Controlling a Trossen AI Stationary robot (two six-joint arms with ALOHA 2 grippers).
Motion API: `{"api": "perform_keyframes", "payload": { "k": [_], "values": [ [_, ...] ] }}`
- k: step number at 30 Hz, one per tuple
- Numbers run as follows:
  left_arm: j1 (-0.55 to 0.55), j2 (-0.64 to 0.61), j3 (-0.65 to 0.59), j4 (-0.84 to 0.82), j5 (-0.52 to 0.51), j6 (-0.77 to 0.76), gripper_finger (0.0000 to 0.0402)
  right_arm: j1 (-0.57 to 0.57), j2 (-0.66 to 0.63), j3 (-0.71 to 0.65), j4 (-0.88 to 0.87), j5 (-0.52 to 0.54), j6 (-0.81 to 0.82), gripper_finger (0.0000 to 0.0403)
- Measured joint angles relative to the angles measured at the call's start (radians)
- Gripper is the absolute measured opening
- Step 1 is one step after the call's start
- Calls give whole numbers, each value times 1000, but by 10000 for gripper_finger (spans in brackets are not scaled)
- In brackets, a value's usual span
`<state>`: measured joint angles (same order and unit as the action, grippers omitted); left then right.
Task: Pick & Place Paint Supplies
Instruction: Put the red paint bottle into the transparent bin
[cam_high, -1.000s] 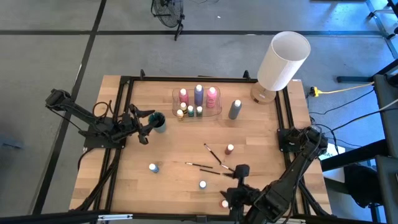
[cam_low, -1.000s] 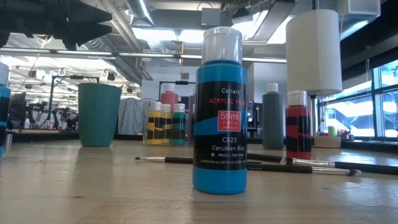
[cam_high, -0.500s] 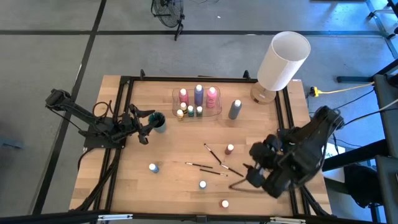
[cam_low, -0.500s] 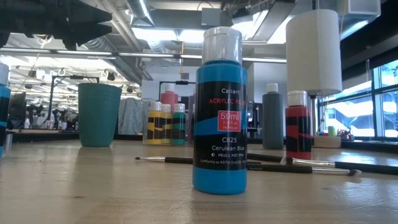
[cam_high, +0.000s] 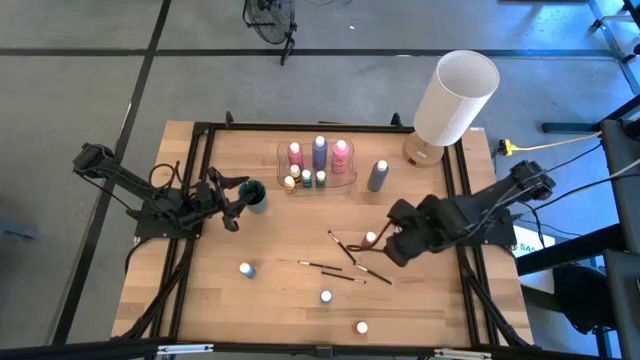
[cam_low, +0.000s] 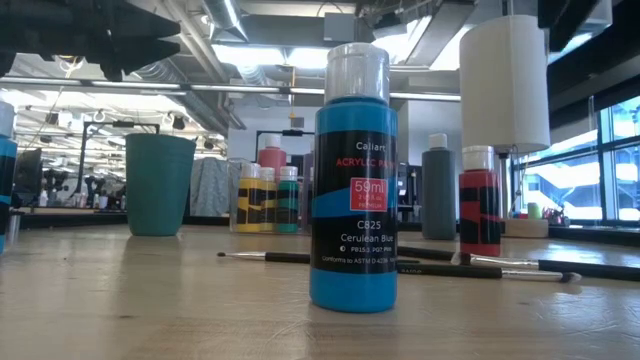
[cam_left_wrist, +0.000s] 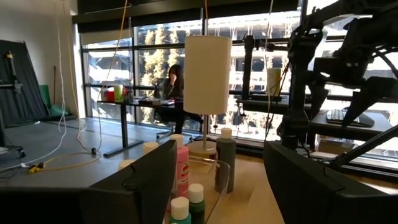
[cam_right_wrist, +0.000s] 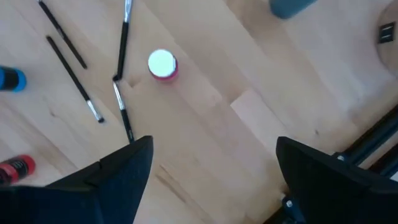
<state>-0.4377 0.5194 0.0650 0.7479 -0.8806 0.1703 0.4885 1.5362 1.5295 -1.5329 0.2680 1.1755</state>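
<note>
Wooden table (cam_high: 270, 240) from above: we see the right gripper (cam_high: 393, 247) hanging over the right-centre, jaws wide apart and empty. Small red bottle (cam_high: 370, 239) stands just beside it, toward table centre. Four paintbrushes (cam_high: 345, 262) lie flat nearby, one running diagonally, three roughly along the table's width. Clear tray (cam_high: 345, 182) at the back holds tall pink, purple, pink bottles and small ones. Grey bottle (cam_high: 377, 176) stands upright beside the tray, white lamp (cam_high: 455, 97) behind it. Left gripper (cam_high: 232, 208) waits at the left edge next to the teal cup (cam_high: 255, 194), partly open, nothing held.

Low view: blue bottle (cam_low: 353, 180) upright up front, brushes lying flat behind it.

Left wrist: own fingers (cam_left_wrist: 140, 180) apart, tray bottles between them, farther off.

Right wrist: fingers (cam_right_wrist: 121, 171) spread, red bottle's white cap (cam_right_wrist: 162, 64) ahead of the gap, untouched; brush tips meet beside it.
</note>
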Motion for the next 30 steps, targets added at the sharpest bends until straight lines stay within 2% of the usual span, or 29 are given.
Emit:
{"api": "perform_keyframes", "payload": {
  "k": [8, 17, 21, 23, 30],
  "values": [
    [0, 0, 0, -19, 0, 0, 236, -71, -1, -68, 177, -114, -153, 344],
    [0, 0, 0, -19, 0, -1, 237, -63, 0, -80, 296, -122, -393, 344],
    [0, 0, 1, -19, 0, 0, 235, -39, 0, -81, 332, -122, -380, 344],
    [0, 0, 1, -19, -4, 0, 234, -31, 0, -81, 343, -89, -363, 344],
    [0, 0, 1, -20, -19, 0, 235, -43, 26, -81, 190, -31, -78, 344]
  ]
}}
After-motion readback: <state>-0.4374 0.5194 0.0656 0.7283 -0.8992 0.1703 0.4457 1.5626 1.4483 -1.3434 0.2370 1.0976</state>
